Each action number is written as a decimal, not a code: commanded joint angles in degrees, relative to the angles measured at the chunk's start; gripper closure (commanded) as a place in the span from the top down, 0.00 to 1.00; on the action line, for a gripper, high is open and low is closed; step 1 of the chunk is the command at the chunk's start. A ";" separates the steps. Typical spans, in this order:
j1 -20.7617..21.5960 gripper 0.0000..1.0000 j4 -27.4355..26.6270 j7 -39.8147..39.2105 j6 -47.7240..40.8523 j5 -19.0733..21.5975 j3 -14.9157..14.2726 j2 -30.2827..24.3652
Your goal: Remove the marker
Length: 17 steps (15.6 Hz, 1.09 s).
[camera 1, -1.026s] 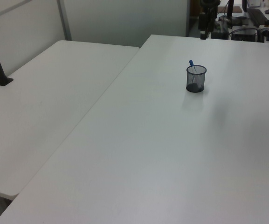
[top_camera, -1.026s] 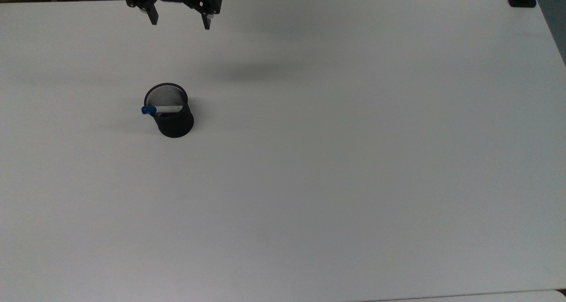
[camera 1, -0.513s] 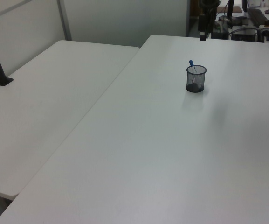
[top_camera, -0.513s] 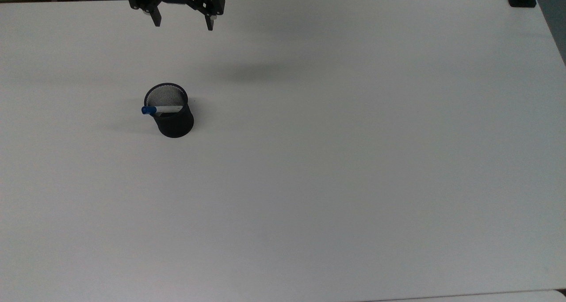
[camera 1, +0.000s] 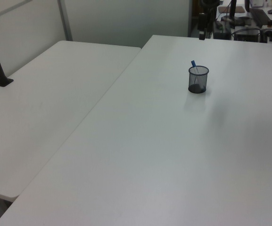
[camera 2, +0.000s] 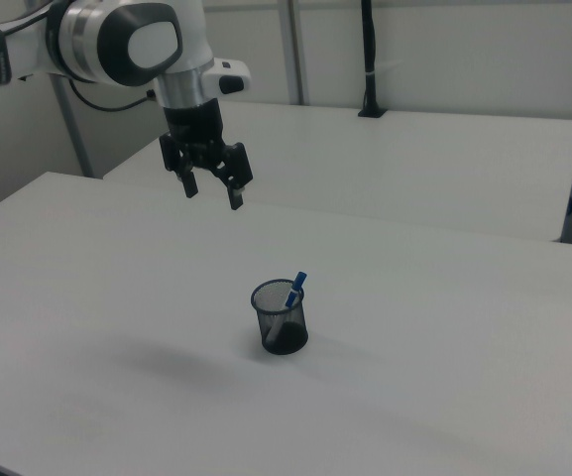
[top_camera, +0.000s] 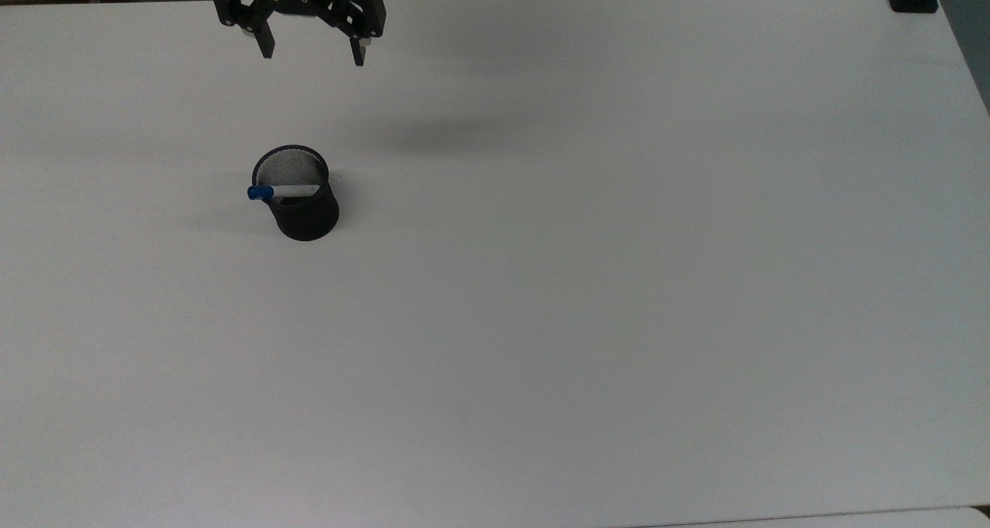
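In the top view, the marker (top_camera: 278, 192) is seen at the left of the white counter (top_camera: 619, 281), its blue cap jutting past the left rim of a black mesh cup (top_camera: 300, 203) while its white barrel slants down inside the cup. The hand (top_camera: 312, 55) is held in the air above the far part of the counter, slightly to the top view's right of the cup and well apart from it; its two fingers (top_camera: 267, 47) are spread wide, with nothing between them. In the right view, the hand (camera 2: 212, 194) is seen hanging from the white arm (camera 2: 117, 45) to the left of and above the cup (camera 2: 281, 317), and the marker (camera 2: 293, 290) is leaned against the cup's right rim, cap uppermost. A second white counter (camera 2: 414, 159) is seen behind.
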 commanded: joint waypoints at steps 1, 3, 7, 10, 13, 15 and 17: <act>-0.78 0.93 -1.01 -0.77 3.90 -0.89 -0.58 1.04; -0.78 0.87 -1.01 -0.68 5.65 -0.80 -1.72 3.32; -0.87 0.80 -1.01 4.66 10.14 -0.28 -4.36 7.19; -1.22 0.74 -1.01 5.91 11.20 -0.27 -6.20 9.47; -1.22 0.71 -1.10 6.09 14.18 0.08 -7.87 11.14; -1.31 0.70 -1.10 7.83 14.89 -0.01 -7.88 12.11; -1.22 0.65 -1.10 10.90 17.34 -0.01 -7.88 13.87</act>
